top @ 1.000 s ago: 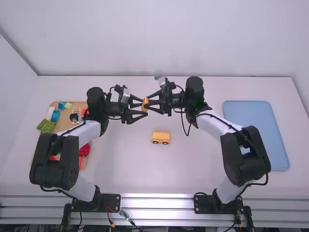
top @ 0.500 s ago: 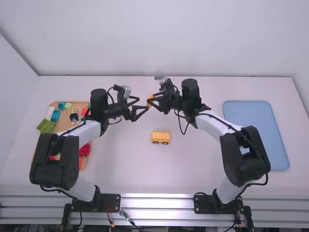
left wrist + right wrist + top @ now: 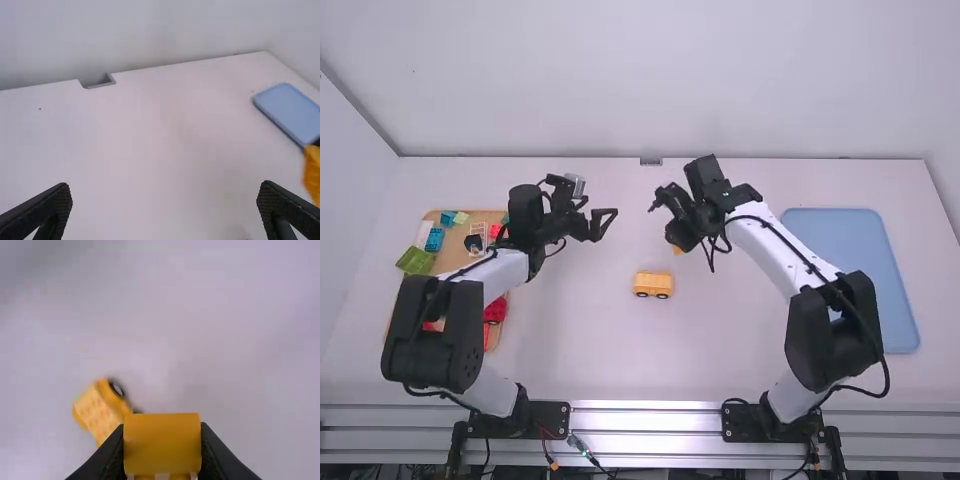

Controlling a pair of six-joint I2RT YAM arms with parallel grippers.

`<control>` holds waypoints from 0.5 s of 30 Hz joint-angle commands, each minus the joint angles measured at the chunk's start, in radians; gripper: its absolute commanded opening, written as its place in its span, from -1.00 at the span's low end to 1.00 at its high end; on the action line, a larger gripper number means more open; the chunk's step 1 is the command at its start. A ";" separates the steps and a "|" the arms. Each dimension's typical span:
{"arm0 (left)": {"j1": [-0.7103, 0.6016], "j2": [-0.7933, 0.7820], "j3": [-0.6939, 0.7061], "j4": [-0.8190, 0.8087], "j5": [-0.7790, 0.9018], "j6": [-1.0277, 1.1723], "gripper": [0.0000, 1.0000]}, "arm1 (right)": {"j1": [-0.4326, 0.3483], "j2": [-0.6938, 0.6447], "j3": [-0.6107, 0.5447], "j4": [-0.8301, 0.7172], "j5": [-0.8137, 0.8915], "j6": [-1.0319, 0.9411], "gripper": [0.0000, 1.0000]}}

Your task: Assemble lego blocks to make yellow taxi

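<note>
While the left gripper (image 3: 602,206) gapes, the right gripper (image 3: 681,236) points down, clutching a yellow block (image 3: 162,442).

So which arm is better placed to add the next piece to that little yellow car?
Right, probably: its gripper holds the yellow block near the car; the left gripper is open and empty.

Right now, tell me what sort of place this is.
Probably a robotics lab or test station: two arms are mounted at a white table, a metal rail runs along its near edge, and toy blocks lie sorted on a tan tray.
</note>
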 commanded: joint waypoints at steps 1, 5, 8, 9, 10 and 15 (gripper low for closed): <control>0.005 0.003 0.019 -0.002 -0.031 0.022 0.98 | 0.018 0.012 0.007 -0.075 0.146 -0.207 -0.56; 0.005 0.003 0.019 0.000 -0.031 0.022 0.98 | 0.038 0.082 -0.029 -0.119 0.237 -0.314 -0.82; 0.005 0.003 0.019 -0.003 -0.031 0.021 0.98 | 0.037 0.139 -0.040 -0.144 0.282 -0.346 -0.92; 0.005 0.003 0.019 -0.003 -0.031 0.022 0.98 | 0.036 0.155 -0.040 -0.151 0.285 -0.354 -0.92; 0.005 0.003 0.019 -0.005 -0.031 0.022 0.98 | 0.035 0.181 -0.040 -0.161 0.286 -0.370 -0.92; 0.005 0.003 0.019 -0.005 -0.034 0.022 0.98 | 0.036 0.257 -0.040 -0.218 0.286 -0.431 -1.00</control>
